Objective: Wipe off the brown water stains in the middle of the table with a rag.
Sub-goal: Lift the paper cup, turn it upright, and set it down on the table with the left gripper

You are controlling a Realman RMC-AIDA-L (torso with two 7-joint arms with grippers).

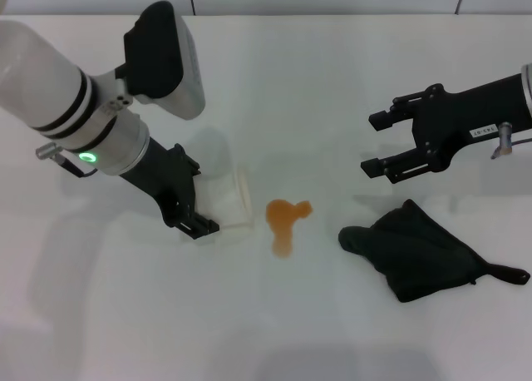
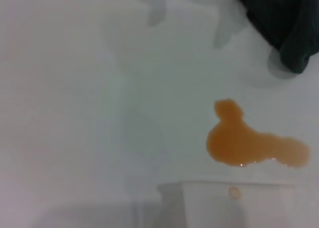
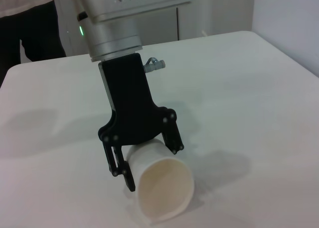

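From the head view, the brown water stains (image 1: 283, 219) sit mid-surface (image 1: 316, 81), the rag (image 1: 420, 249) heaped just to their right. The right gripper (image 1: 374, 144) hovers above the rag, jaws spread. The left gripper (image 1: 204, 200) is closing around a tipped white paper cup (image 1: 233, 200).

Left wrist view: stains near the cup's rim (image 2: 234, 185); rag well apart.

Right wrist view: jaws straddle the cup lying sideways.

A white, glossy table (image 1: 332, 73) is seen. Near its middle an orange-brown puddle, the brown water stains (image 1: 285, 219), is spread, with a narrow tail. Just beside it, on the robot's left, a white paper cup (image 1: 229, 198) is laid on its side. On the other side, a black crumpled rag (image 1: 420, 249) is heaped.
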